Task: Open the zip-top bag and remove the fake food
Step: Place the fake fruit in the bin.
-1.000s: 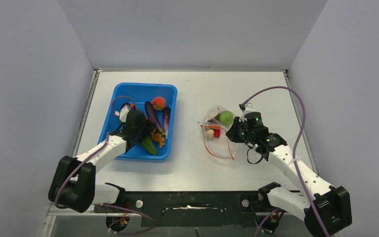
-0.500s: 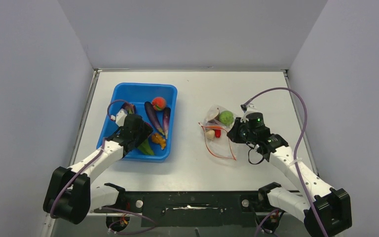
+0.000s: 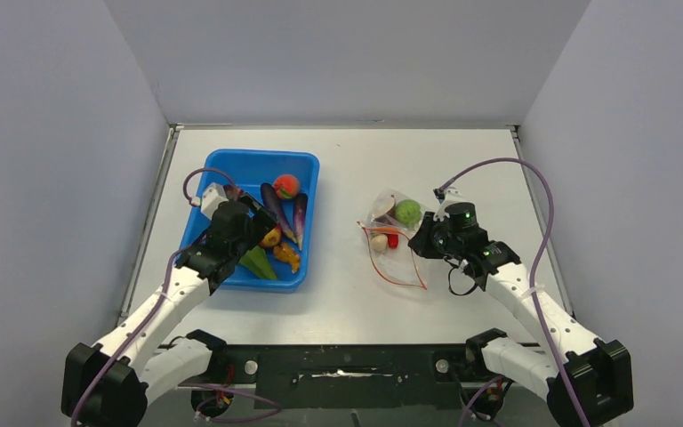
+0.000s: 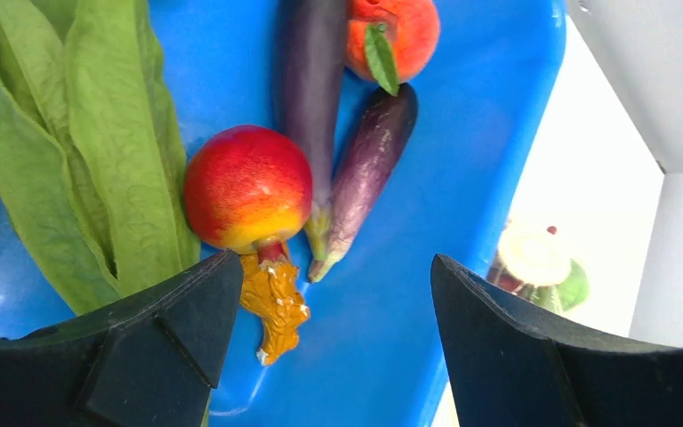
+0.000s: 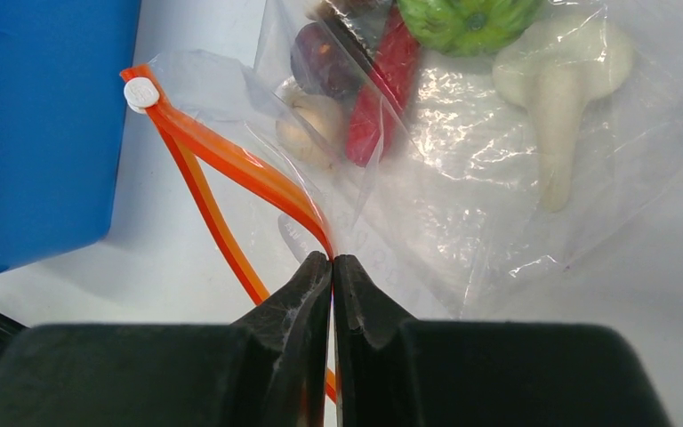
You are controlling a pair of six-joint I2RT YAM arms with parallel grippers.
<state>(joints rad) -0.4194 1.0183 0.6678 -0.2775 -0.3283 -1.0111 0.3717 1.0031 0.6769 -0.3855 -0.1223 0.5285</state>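
Observation:
The zip-top bag (image 3: pixel 396 240) lies right of centre, its two orange strips (image 5: pixel 231 160) spread apart. My right gripper (image 5: pixel 332 260) is shut on the farther strip at the bag's right edge (image 3: pixel 422 238). Inside the clear plastic (image 5: pixel 462 178) lies fake food: a green bumpy ball (image 5: pixel 467 18), a white mushroom (image 5: pixel 560 80), a red piece (image 5: pixel 382 89) and a dark purple piece (image 5: pixel 316 58). My left gripper (image 4: pixel 333 262) hangs open over the blue bin (image 3: pixel 231 169) with nothing between its fingers. A red-yellow fruit (image 4: pixel 247 189) rests in the bin just beyond the left finger.
In the bin (image 4: pixel 462 160) there are also two purple eggplants (image 4: pixel 365 169), an orange-pink peach (image 4: pixel 396 36), green leaves (image 4: pixel 98 133) and a crinkled orange piece (image 4: pixel 271 298). Purple cables loop over both arms. Walls close in the table on three sides.
My left jaws have opened wider and the red-yellow fruit now shows lying in the bin beside them. The left arm has lifted. The right gripper holds its place.

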